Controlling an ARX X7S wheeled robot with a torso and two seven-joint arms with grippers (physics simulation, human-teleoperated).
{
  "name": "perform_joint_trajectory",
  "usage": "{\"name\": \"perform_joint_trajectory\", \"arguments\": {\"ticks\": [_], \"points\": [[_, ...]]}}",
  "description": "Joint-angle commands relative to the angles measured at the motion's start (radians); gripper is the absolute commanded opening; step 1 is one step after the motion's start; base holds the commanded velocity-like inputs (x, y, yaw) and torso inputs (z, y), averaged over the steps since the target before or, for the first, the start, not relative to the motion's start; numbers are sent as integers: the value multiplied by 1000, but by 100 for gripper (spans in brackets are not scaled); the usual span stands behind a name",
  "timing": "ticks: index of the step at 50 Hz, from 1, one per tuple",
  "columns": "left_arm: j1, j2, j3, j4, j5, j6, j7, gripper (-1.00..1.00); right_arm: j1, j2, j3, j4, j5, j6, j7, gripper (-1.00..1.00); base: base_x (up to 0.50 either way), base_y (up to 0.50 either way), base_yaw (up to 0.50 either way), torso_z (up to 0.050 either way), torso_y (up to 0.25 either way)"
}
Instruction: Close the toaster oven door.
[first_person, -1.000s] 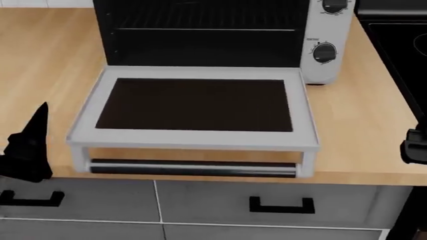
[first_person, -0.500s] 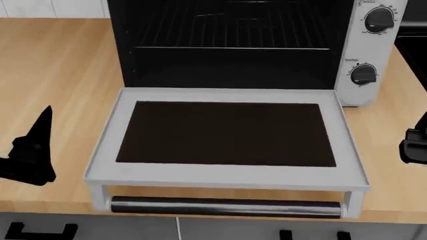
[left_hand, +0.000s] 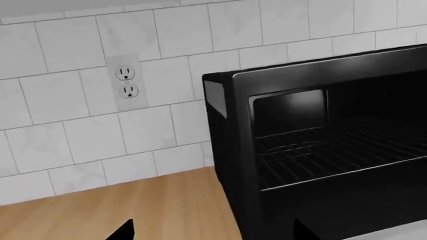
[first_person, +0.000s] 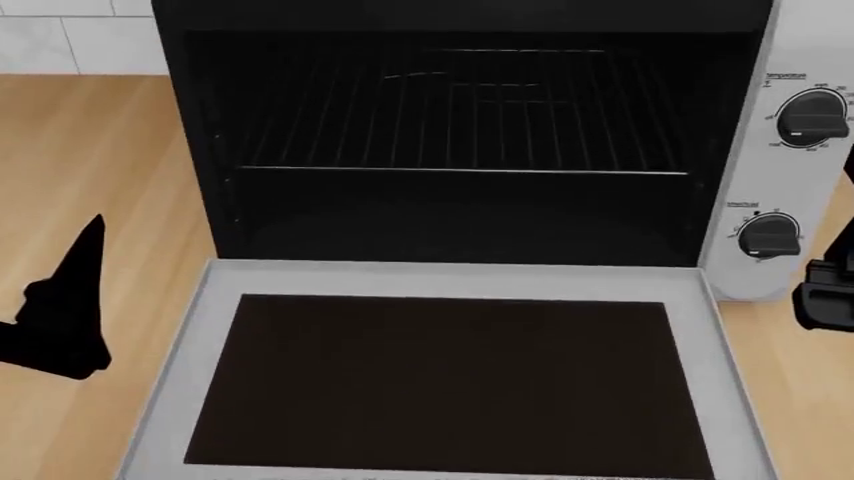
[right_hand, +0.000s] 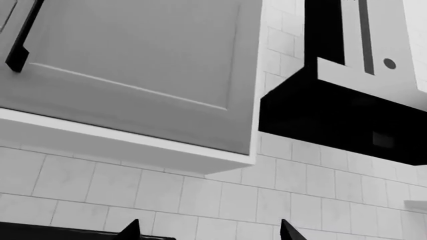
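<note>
The toaster oven (first_person: 742, 140) stands on the wooden counter with its black cavity and wire rack (first_person: 454, 110) exposed. The toaster oven door (first_person: 454, 282) lies open and flat toward me, a light grey frame around dark glass; its bar handle is out of view below the frame. My left gripper (first_person: 67, 300) hovers left of the door, apart from it. In the left wrist view the left gripper (left_hand: 213, 232) is open and empty, facing the oven's left side (left_hand: 227, 150). My right gripper (first_person: 827, 300) sits at the right edge, beside the knob panel. In the right wrist view the right gripper (right_hand: 210, 231) is open and empty.
Two black knobs (first_person: 811, 120) sit on the oven's right panel. The wooden counter (first_person: 94, 160) spreads left of the oven. A tiled wall with an outlet (left_hand: 125, 82) stands behind. The right wrist view shows an upper cabinet (right_hand: 133, 65) and a black range hood (right_hand: 340, 115).
The head view has closed in on the oven: it now fills the frame, and the door's handle and the cabinet drawers have dropped out of view. Both grippers keep their places in the view.
</note>
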Motion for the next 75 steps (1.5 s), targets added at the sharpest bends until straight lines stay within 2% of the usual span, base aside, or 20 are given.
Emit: {"name": "perform_joint_trajectory", "arguments": {"ticks": [1,2,3,5,7,12,15,21,27,43,57,75], "points": [[60,-89,73,0,97,208,96,100,0,23,5,-4,28,-18,16,100,0,0,0,0,0],[69,-103,77,-13,114,249,113,100,-5,28,16,-7,36,-19,19,100,0,0,0,0,0],[92,-153,106,-32,176,348,151,100,-6,32,18,-8,40,-21,22,100,0,0,0,0,0],[123,-225,146,-53,260,446,193,100,-2,40,18,-9,51,-24,30,100,0,0,0,0,0],[131,-298,165,-62,321,476,220,100,2,47,17,-8,59,-27,37,100,0,0,0,0,0],[126,-418,199,-83,420,534,271,100,16,52,-15,-3,51,-35,42,100,0,0,0,0,0],[114,-499,262,-125,517,598,314,100,10,51,-20,-5,46,-39,42,100,0,0,0,0,0],[66,-582,393,-210,733,686,357,100,-12,55,-3,-6,45,-51,40,100,0,0,0,0,0],[44,-643,460,-227,858,723,400,100,-69,55,46,-15,43,-67,33,100,0,0,0,0,0],[12,-658,557,-286,966,833,447,100,-116,90,81,-14,63,-107,51,100,0,0,0,0,0],[-101,-532,651,-443,1027,936,462,100,-174,102,110,-15,57,-139,57,100,0,0,0,0,0],[-203,-439,720,-602,1053,1051,449,100,-181,163,82,-15,82,-180,115,100,0,0,0,0,0]]}}
